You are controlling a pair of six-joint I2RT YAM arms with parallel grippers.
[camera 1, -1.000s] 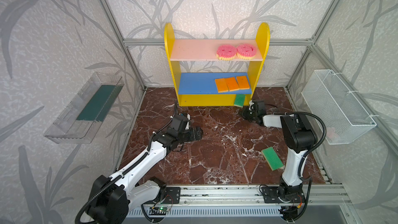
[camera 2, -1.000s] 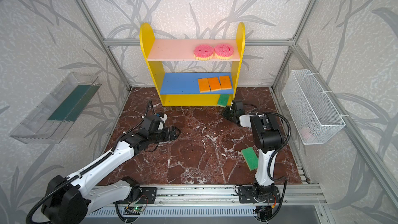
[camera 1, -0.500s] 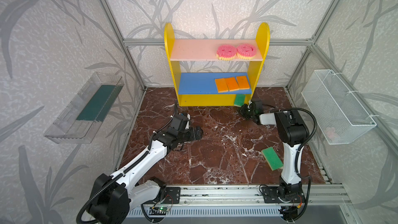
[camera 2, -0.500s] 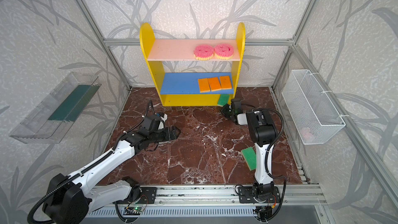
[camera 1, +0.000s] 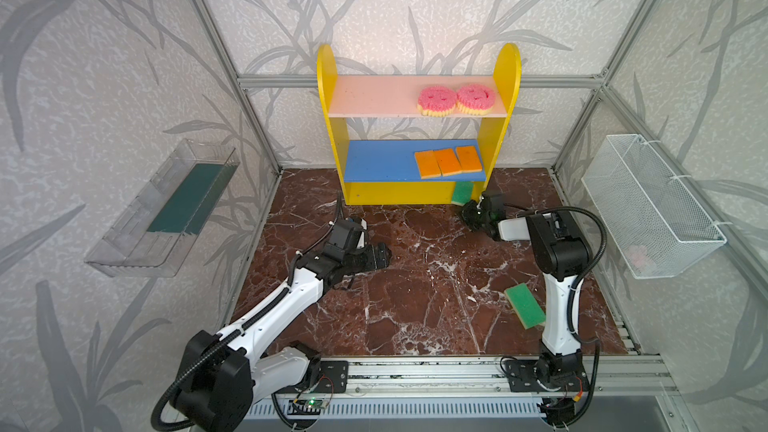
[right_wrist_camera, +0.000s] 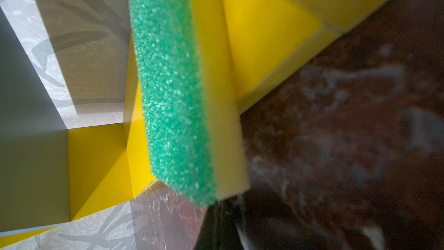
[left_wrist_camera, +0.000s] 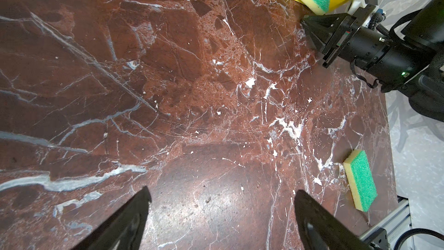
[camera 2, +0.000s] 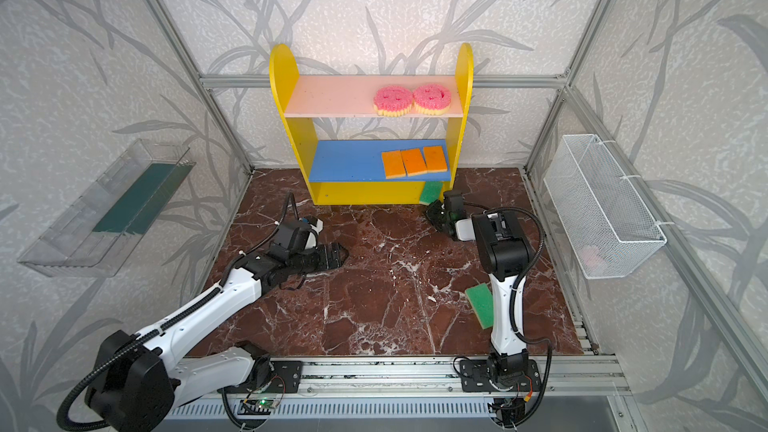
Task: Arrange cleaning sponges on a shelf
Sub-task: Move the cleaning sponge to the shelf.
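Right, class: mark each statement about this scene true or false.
1. Both pink sponges lie on the upper board. True.
2. The orange sponges lie on the table. False: they lie on the blue middle board.
3. The left gripper holds a sponge. False: it is open and empty above the table.
4. One green sponge lies on the table beside the right arm. True.
5. The right gripper is wide open. False: it is shut, close to the other green sponge at the base of the shelf.
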